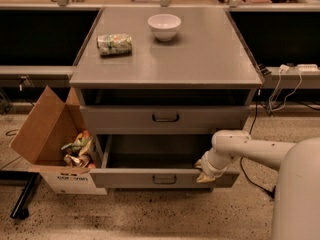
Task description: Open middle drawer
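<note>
Middle drawer (125, 178): low in the middle, pulled out.
Gripper (205, 173): at its front edge, right side; open or closed, I cannot tell.
Feel: hard metal, probably slides easily.
Hold: front edge.

This looks like a robotics lab or workshop: a grey metal drawer cabinet (200, 54) stands on a speckled hard floor (150, 214) between long workbenches (40, 71), with cables (280, 91) and a power strip (306, 67) on the right. A cardboard box (37, 129) of scraps sits at its left, and a white robot arm (260, 151) has its gripper (204, 176) at the right end of the pulled-out middle drawer (150, 178).
</note>
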Robot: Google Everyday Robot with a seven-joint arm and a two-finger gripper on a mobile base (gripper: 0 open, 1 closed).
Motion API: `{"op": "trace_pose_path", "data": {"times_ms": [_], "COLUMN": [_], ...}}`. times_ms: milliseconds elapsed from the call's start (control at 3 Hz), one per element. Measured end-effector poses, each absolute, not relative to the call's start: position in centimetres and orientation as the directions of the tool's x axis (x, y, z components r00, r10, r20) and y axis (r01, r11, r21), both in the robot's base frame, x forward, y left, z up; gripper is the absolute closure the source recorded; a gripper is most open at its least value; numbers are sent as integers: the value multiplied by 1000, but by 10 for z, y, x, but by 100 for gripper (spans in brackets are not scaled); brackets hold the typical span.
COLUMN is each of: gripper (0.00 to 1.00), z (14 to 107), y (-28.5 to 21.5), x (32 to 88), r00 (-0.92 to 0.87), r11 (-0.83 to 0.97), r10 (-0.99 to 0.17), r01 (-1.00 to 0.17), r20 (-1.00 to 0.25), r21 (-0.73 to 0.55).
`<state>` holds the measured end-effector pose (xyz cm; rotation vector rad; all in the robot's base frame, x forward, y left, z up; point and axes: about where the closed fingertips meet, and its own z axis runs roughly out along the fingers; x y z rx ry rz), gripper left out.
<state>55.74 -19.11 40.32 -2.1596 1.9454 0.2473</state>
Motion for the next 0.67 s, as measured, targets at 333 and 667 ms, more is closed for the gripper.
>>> {"op": "trace_pose_path", "data": {"times_ms": [333,667], "gripper": [100,100], "z": [409,407], "y": [-192,-192], "x": [557,546], "r00": [116,115], "r11": [-97,-94], "r10": [-955,-951], "r01": [-992,-992], "r20": [-274,-287], "r21": [-84,-87]}}
